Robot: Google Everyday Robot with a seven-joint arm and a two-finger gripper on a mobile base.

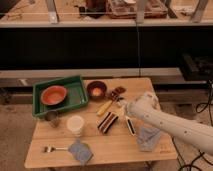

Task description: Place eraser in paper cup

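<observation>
table [115, 147]: was pale, matt wood
paper cup [75, 125]: looked matt paper
tray [57, 81]: was smooth green, perhaps plastic
gripper [122, 110]: hung just beside the eraser [106, 121]

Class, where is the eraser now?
The eraser lies right of the paper cup in camera view, just below the yellow-handled tool; the gripper is at its upper right.
</observation>
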